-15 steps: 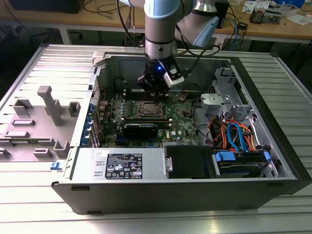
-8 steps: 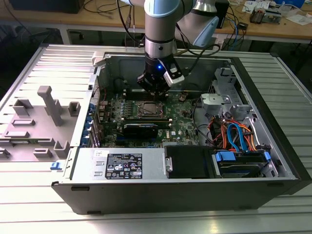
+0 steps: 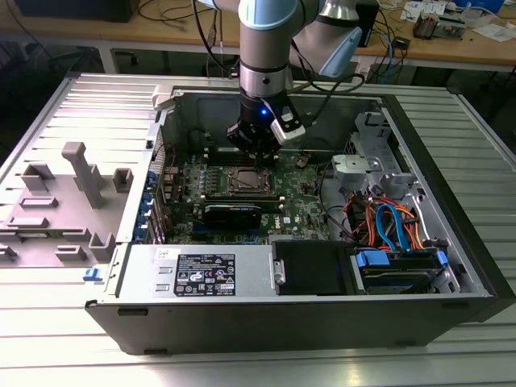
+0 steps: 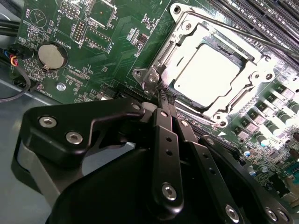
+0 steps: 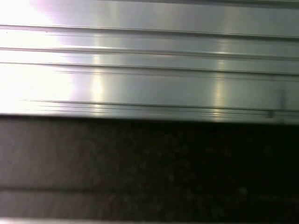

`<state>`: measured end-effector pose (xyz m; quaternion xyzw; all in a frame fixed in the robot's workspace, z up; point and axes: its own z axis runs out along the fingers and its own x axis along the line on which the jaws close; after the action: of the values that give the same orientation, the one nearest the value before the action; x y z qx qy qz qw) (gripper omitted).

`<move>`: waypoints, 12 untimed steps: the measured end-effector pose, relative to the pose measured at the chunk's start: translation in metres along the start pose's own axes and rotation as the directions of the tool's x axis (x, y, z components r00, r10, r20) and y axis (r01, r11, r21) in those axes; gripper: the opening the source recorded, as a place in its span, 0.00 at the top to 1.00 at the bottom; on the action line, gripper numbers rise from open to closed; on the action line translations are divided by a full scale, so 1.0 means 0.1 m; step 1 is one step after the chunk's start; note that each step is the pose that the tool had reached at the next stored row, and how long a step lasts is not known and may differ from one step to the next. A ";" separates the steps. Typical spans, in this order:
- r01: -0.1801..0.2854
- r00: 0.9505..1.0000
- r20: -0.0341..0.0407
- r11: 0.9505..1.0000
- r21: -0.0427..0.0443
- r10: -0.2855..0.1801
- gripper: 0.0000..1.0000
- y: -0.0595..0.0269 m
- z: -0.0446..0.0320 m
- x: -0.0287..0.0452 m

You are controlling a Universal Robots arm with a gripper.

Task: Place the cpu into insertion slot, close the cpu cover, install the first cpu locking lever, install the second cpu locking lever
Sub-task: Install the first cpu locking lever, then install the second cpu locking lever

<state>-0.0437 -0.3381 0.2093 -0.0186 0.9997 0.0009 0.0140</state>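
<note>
The cpu [image 4: 208,77] lies flat in the insertion slot [image 4: 187,105], its bright silvery top showing through the window of the cpu cover [image 4: 254,77], which is down over it. A thin locking lever [image 4: 243,32] runs along the socket's far side. My gripper [image 4: 162,95] is shut, its two black fingers pressed together with nothing between them. The tips sit right at the socket's corner, by a bright metal tab. In the exterior view the gripper [image 3: 251,155] hangs just above the slot [image 3: 246,181] inside the open computer case.
Long black memory slots [image 4: 261,14] flank the socket, and a coin battery [image 4: 49,55] sits on the green board. A black graphics card [image 3: 232,214], the power supply [image 3: 201,270] and coloured drive cables [image 3: 387,222] crowd the case. Grey fixtures [image 3: 81,173] stand at the exterior view's left.
</note>
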 end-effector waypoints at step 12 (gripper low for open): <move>0.000 1.000 0.000 1.000 0.000 0.000 0.89 -0.033 0.000 0.001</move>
<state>-0.0437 -0.3414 0.2094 -0.0186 0.9997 0.0009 0.0140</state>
